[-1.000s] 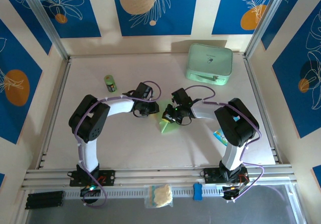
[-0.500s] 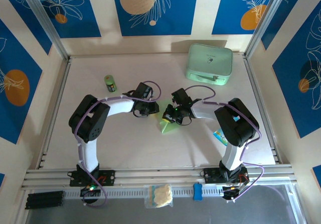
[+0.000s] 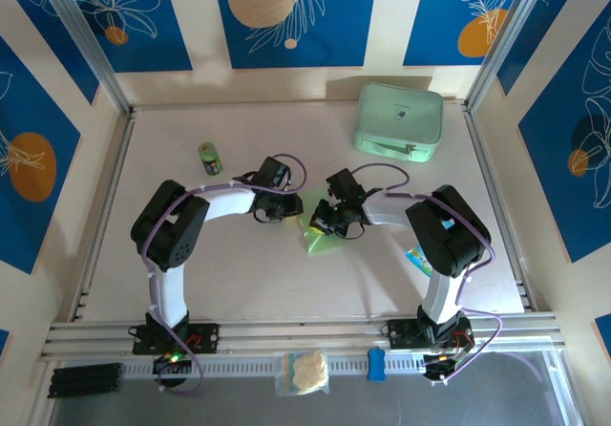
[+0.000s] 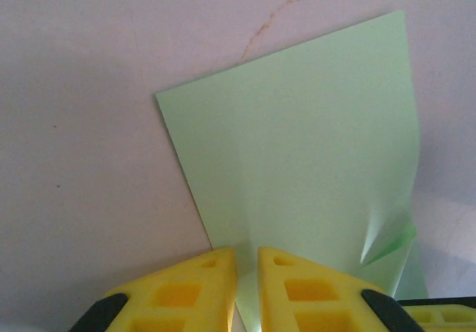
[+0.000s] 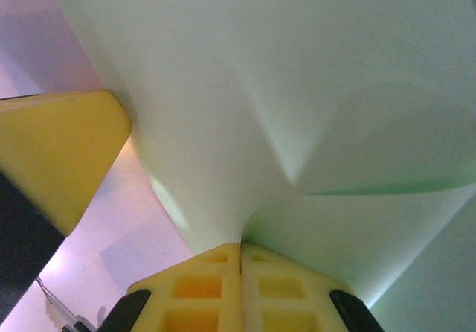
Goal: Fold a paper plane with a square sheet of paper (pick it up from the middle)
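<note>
White-and-black arms [image 3: 174, 287], purple cables [image 3: 382, 166], yellow jaws

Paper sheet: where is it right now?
In the top view, the paper sheet sits mid-table between the left end effector and the right end effector, which pinches it.

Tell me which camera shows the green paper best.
Left wrist: the paper shows its edges and a corner clearly. Top external gives a small distant patch; right wrist, a curled close-up.
</note>
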